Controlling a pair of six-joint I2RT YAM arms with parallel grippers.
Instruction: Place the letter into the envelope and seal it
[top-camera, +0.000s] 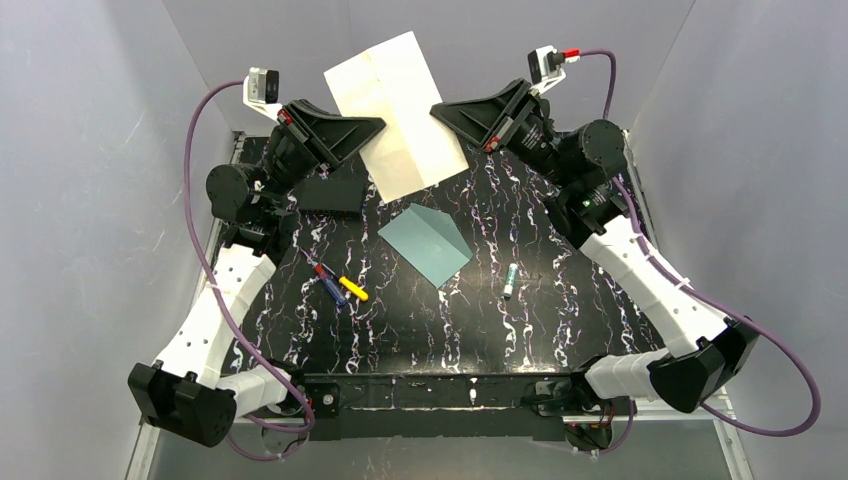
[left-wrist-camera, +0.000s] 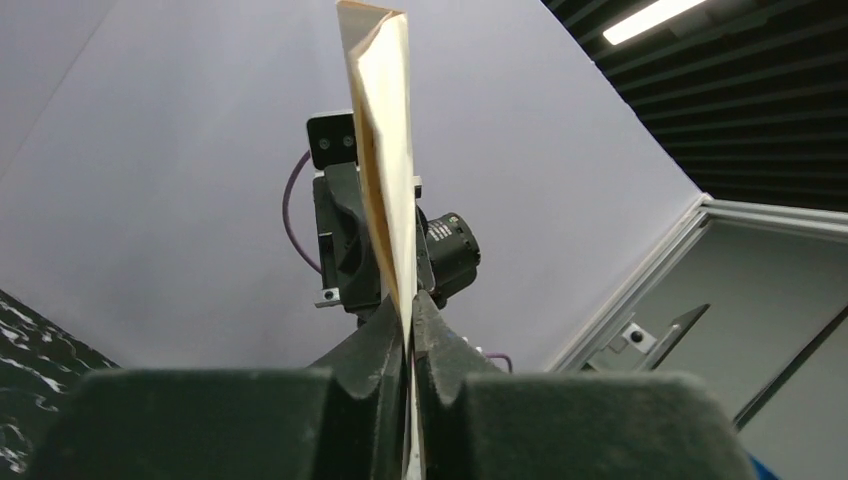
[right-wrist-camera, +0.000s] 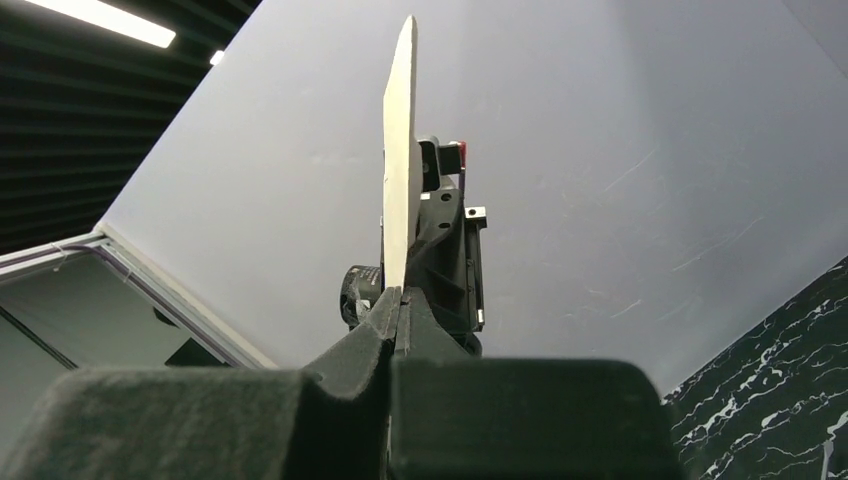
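Left fingers and right fingers pinch the probably light, floppy letter by its nine and three o'clock edges.

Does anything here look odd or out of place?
Nothing looks damaged. The letter hangs slanted in midair, pinched at opposite edges by the left gripper and right gripper; the teal envelope lies on the table below, two screwdrivers and a small tube scattered nearby.
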